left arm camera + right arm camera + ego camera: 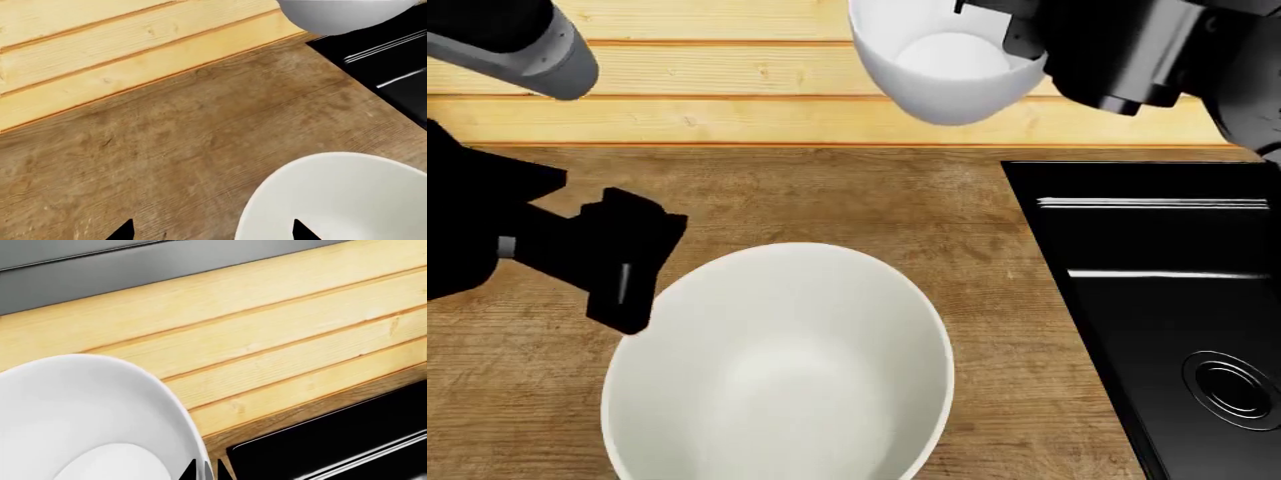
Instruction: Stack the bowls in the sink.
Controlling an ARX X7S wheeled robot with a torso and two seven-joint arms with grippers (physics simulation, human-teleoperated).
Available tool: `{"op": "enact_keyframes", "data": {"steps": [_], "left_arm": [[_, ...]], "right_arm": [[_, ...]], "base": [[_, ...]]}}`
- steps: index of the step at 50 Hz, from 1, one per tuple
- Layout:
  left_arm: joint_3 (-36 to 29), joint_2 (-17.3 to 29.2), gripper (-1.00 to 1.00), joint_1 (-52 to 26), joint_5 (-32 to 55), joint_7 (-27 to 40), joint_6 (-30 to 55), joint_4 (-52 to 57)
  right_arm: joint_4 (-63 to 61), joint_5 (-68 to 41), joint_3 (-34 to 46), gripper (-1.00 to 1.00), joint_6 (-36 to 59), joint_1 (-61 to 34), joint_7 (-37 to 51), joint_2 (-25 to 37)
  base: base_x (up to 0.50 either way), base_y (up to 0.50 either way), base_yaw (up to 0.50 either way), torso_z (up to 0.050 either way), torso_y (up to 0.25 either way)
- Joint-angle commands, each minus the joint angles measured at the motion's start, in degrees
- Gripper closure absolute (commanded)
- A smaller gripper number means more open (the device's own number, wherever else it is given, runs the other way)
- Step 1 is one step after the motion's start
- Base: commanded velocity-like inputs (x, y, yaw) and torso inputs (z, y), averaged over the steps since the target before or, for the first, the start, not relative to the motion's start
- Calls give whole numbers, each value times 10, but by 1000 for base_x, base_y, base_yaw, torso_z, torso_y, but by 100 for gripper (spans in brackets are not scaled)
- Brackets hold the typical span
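Wooden worktop (pixel 167 150) is carrying the cream bowl (pixel 340 200) beneath the released left hand (pixel 213 231) in the left wrist view, the head view is showing the right hand (pixel 1014 25) grasping the white bowl (pixel 941 65) aloft beside the sink (pixel 1161 300), and the right wrist view is showing its rim pinched.

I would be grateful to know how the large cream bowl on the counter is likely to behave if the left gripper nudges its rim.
The cream bowl looks rigid, so it should probably slide rather than flex. Its glossy surface suggests the left gripper could slip on the rim. It is deep with rounded walls, so a push high on the rim may rock or tip it on the wooden counter.
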State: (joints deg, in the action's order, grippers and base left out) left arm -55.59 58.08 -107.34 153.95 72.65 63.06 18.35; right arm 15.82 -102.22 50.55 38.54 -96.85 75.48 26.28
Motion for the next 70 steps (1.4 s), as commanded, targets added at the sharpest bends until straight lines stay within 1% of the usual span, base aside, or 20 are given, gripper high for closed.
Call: {"op": "enact_keyframes", "data": {"steps": [1, 32, 48, 70], "left_arm": [[-21, -8, -100, 21, 11, -8, -7, -10], [-81, -14, -100, 62, 9, -9, 29, 6], [-79, -26, -100, 107, -32, -45, 30, 11], [-71, -20, -100, 159, -87, -85, 27, 12]], "right_arm": [[3, 8, -1, 100, 0, -1, -3, -1], [6, 13, 3, 100, -5, 4, -11, -6], [5, 15, 4, 100, -7, 8, -12, -4], [5, 17, 7, 100, -7, 9, -14, -4]], "base": [[0, 0, 0, 0, 0], [0, 0, 0, 0, 0], [0, 0, 0, 0, 1], [0, 0, 0, 0, 0]]}}
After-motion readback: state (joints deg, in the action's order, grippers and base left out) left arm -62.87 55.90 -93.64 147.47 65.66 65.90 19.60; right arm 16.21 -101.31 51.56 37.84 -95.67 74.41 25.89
